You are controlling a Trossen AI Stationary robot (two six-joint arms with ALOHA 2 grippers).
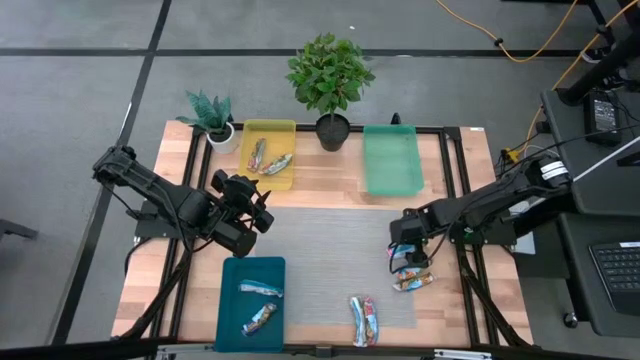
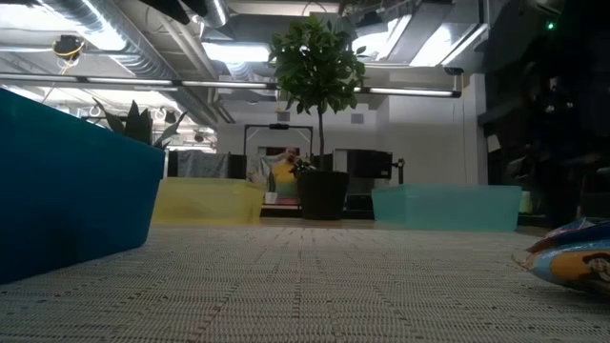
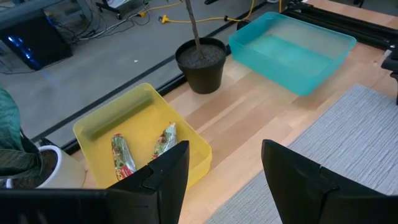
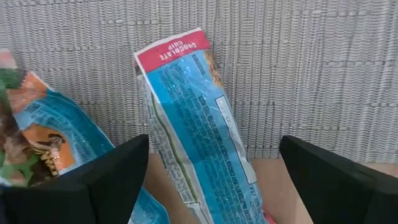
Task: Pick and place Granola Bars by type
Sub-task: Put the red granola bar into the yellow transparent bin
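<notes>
My right gripper (image 1: 404, 247) is open, low over a cluster of granola bars (image 1: 411, 270) on the grey mat at the right. In the right wrist view its fingers (image 4: 214, 149) stand on either side of a blue bar with a red end (image 4: 193, 118), and a second bar (image 4: 37, 137) lies beside it. My left gripper (image 1: 256, 210) is open and empty (image 3: 225, 149) above the table's left middle. Two bars (image 1: 268, 158) lie in the yellow tray (image 1: 285, 128), two (image 1: 260, 305) in the dark teal tray (image 1: 228, 300), and two (image 1: 365, 320) on the mat near the front edge.
An empty green tray (image 1: 392, 160) stands at the back right. A potted tree (image 1: 331, 85) and a small potted plant (image 1: 212, 118) stand along the far edge. The grey mat (image 1: 330, 240) covers the table's middle. In the low view a bar (image 2: 572, 262) lies at the right.
</notes>
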